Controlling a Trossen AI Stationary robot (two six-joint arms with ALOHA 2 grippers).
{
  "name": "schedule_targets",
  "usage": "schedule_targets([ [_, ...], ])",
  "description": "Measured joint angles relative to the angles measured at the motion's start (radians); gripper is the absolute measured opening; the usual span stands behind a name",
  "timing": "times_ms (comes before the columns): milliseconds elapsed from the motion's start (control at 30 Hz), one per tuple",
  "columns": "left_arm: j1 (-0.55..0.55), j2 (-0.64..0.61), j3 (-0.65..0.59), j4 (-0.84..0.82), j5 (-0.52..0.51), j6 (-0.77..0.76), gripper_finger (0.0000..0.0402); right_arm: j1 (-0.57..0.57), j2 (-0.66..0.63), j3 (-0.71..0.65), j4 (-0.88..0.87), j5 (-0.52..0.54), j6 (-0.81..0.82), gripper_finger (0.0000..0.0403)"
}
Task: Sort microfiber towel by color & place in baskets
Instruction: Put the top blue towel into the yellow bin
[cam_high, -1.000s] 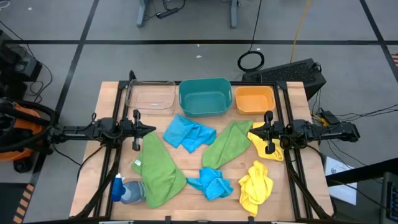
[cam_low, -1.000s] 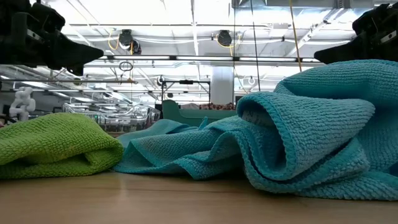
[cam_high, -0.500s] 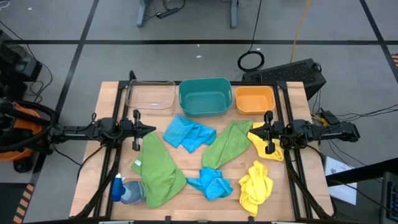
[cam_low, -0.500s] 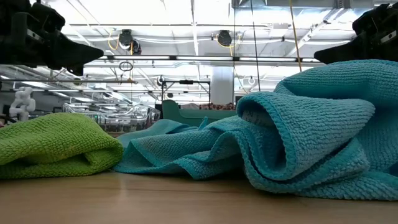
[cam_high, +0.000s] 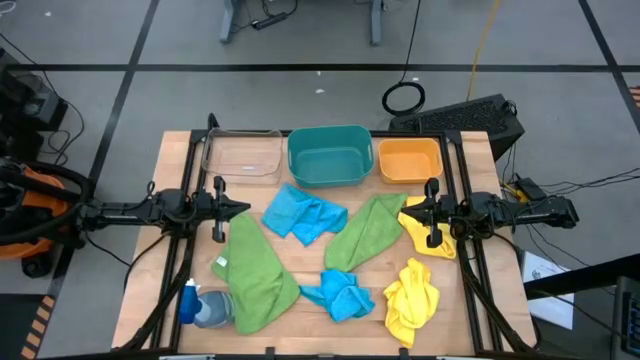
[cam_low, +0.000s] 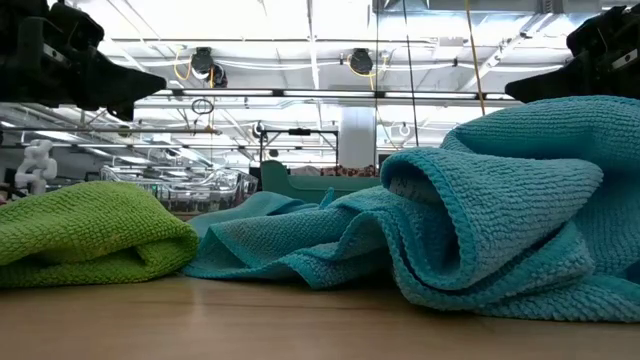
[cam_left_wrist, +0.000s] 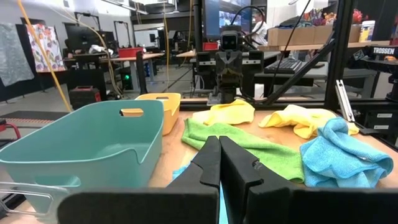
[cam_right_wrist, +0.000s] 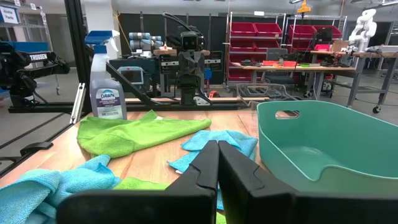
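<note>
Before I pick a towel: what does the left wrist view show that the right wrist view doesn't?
Only the left wrist view shows the orange bin and the yellow towels, with the right arm facing it beyond them. Only the right wrist view shows the spray bottle and the long green towel near it. Both show the teal bin and a crumpled blue towel, each past its own shut end effector.
</note>
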Motion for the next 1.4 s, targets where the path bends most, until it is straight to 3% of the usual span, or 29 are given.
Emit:
schedule_targets([
  [167,0.0,0.0,0.0,0.003,0.0,-0.004,0.0002,0.0,0.0,0.0,0.0,0.0,0.0,0.0],
  [333,0.0,0.0,0.0,0.037,-0.023,-0.269,0.0002,0.0,0.0,0.0,0.0,0.002,0.021,0.0],
  [667,0.0,0.004,0.057,0.035,-0.025,-0.206,0.0002,0.0,0.0,0.0,0.0,0.002,0.026,0.0],
  [833,0.0,0.053,0.157,0.037,-0.017,-0.174,0.0002,0.0,0.0,0.0,0.0,0.006,0.026,0.0],
  [1033,0.0,0.243,0.372,-0.013,0.031,-0.166,0.0002,0.0,0.0,0.0,0.0,0.005,0.026,0.0],
  [1400,0.0,0.771,0.899,-0.267,0.026,-0.027,0.0002,0.0,0.0,0.0,0.0,0.003,0.026,0.0],
])
